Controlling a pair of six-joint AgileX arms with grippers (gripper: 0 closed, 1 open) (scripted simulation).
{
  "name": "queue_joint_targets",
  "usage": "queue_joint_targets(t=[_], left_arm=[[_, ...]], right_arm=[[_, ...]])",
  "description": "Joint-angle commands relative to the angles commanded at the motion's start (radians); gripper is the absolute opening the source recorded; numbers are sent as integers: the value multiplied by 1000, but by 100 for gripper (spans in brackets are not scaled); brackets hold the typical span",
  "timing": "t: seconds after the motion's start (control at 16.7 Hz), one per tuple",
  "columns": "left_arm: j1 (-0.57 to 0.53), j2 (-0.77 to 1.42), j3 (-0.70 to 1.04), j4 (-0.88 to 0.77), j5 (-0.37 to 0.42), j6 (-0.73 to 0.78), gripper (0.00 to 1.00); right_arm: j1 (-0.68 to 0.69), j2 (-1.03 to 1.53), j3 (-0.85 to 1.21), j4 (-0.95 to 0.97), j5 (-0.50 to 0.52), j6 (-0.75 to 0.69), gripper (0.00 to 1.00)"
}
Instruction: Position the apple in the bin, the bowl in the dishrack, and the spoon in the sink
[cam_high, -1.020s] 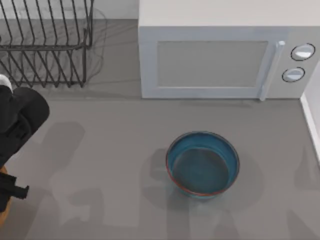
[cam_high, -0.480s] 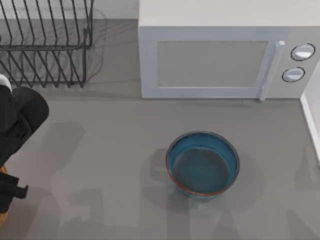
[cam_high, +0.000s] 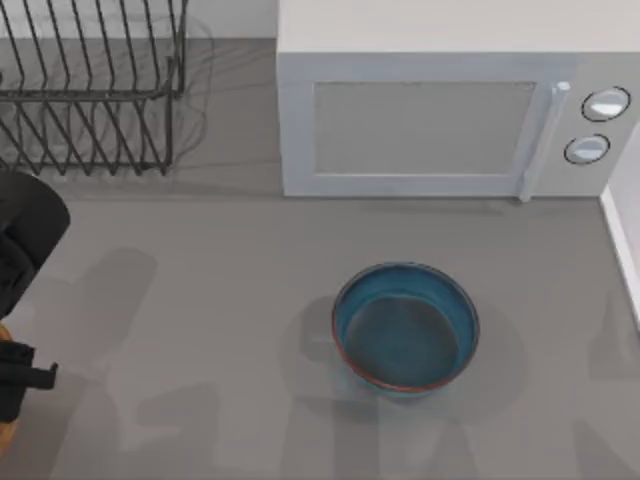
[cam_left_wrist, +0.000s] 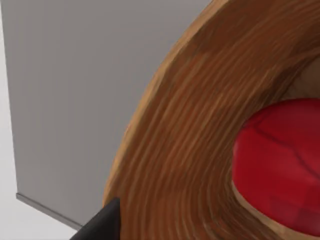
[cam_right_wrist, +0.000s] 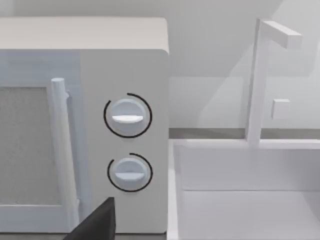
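Grey table (cam_high: 220, 300) – bowl (cam_high: 405, 328) mid-surface; apple (cam_left_wrist: 280, 165) inside bin (cam_left_wrist: 190, 150), cut off; left end effector (cam_high: 20, 375) state unclear.

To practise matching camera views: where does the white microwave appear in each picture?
Top view: microwave, upper middle to right, behind the bowl.
Right wrist view: microwave close up, beside the sink.
Left wrist view: the bin holding the apple instead.
Shared landmark: the microwave's door handle.

Grey desk (cam_high: 220, 300) carrying: teal bowl (cam_high: 405, 328) sitting centre-right; white microwave (cam_high: 450, 110) standing behind; black dishrack (cam_high: 90, 90) occupying rear left.
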Motion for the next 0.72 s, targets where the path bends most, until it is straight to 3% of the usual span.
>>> queue_joint_targets(t=[0.24, 0.72], left_arm=[[53, -280, -158, 213, 112, 65, 100], [184, -1038, -576, 769, 394, 242, 100]], right_arm=[[0, 0, 0, 0, 0, 0, 100], [0, 0, 0, 0, 0, 0, 100]])
